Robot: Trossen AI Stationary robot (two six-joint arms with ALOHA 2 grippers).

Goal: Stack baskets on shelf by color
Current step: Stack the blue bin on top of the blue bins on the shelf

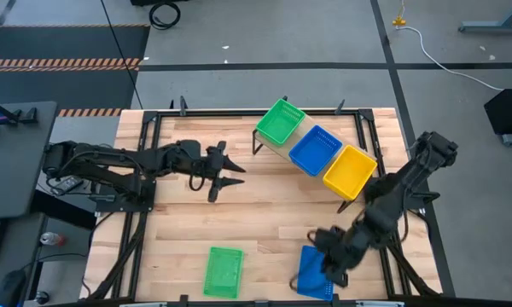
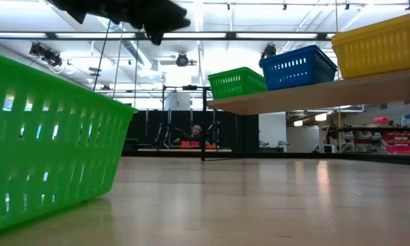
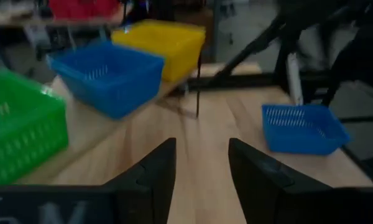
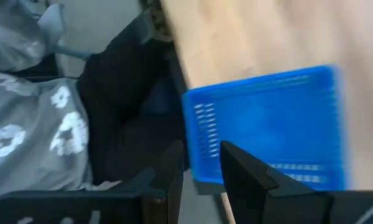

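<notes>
Fingers, left gripper (image 1: 233, 174): we see them spread apart with bare table between them, holding nothing, over the table's middle-left.

Fingers, right gripper (image 1: 322, 266): we see them hovering open above a blue basket (image 1: 311, 272) at the table's near right edge.

Shelf (image 2: 314, 93): we count a green basket (image 1: 280, 121), a second blue basket (image 1: 315, 149) and a yellow basket (image 1: 350, 170) in a row on it.

Loose item: another green basket (image 1: 224, 272) lies near the front edge, left of the blue one.

Views: the high view shows us the shelf's slant. The right wrist view shows the fingers above the basket.

Pose: left arm stretched level toward the shelf; right arm bent down from the right rear.
</notes>
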